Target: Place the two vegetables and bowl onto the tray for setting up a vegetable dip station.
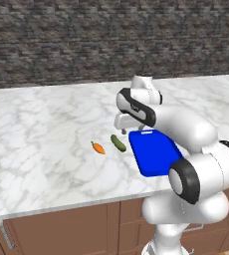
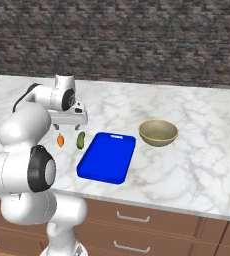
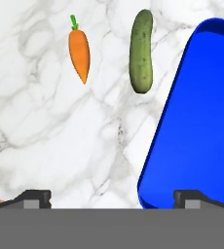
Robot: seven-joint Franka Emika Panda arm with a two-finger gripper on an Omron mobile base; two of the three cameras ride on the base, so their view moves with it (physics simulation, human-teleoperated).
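An orange carrot [image 1: 98, 148] [image 2: 60, 140] [image 3: 79, 51] and a dark green cucumber [image 1: 118, 143] [image 2: 80, 140] [image 3: 141, 51] lie side by side on the marble counter, just left of the blue tray [image 1: 154, 152] [image 2: 107, 157] [image 3: 196, 121]. The tray holds nothing. Right of the tray stands the tan bowl [image 2: 158, 132], upright on the counter. My gripper [image 1: 122, 130] [image 2: 68, 126] [image 3: 111, 199] hovers open above the counter just in front of the two vegetables, pointing down, with nothing between its fingers.
The white marble counter [image 1: 42, 129] [image 2: 197, 165] runs wide to both sides, backed by a dark brick wall [image 1: 61, 40]. Its front edge drops to brown drawers [image 2: 132, 232]. My own arm rises close to the tray's near end.
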